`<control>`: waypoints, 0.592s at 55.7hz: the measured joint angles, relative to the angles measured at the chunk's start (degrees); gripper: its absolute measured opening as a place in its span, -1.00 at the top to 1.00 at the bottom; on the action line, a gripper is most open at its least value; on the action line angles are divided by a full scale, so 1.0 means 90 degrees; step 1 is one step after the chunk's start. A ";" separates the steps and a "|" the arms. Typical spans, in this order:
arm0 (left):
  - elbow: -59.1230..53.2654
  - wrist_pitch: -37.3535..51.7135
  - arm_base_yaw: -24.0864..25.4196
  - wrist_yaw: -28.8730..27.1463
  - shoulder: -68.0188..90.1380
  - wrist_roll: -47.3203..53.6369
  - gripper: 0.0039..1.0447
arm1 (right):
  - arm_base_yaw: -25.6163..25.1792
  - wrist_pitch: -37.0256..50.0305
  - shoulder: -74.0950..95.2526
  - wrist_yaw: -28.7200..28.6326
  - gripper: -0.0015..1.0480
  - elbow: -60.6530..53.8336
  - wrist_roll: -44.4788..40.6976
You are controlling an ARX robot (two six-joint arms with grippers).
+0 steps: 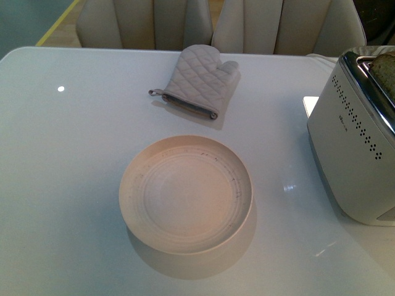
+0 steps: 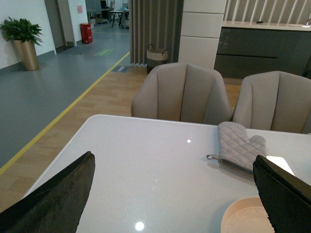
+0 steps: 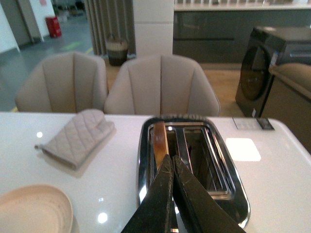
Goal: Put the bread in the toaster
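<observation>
A white table holds a white toaster at the right edge, with bread standing in one slot. An empty round plate sits centre, an oven mitt behind. The right claw hovers short of the toaster, pinched closed, empty; the left claw gapes wide, empty.

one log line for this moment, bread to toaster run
bread: in toaster slot | plate: empty | mitt: on table | left pincer: open, empty | right pincer: shut, empty, raised short of toaster
</observation>
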 joint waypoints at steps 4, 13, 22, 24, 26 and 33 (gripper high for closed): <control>0.0000 0.0000 0.0000 -0.0002 0.0000 0.0000 -0.86 | 0.0000 -0.0573 -0.0597 0.0002 0.96 0.0000 0.0000; 0.0000 0.0000 0.0000 -0.0002 0.0000 0.0000 -0.86 | 0.0000 -0.0627 -0.0724 0.0005 0.96 0.0000 0.0002; 0.0000 0.0000 0.0000 -0.0002 0.0000 0.0000 -0.86 | 0.0000 -0.0627 -0.0736 0.0005 0.58 0.0000 0.0000; 0.0000 0.0000 0.0000 -0.0002 0.0000 0.0000 -0.86 | 0.0000 -0.0627 -0.0736 0.0005 0.45 0.0000 0.0000; 0.0000 0.0000 0.0000 -0.0002 0.0000 0.0000 -0.86 | 0.0000 -0.0627 -0.0736 0.0005 0.35 0.0000 0.0000; 0.0000 0.0000 0.0000 -0.0002 0.0000 0.0000 -0.86 | 0.0000 -0.0627 -0.0736 0.0005 -0.08 0.0000 0.0000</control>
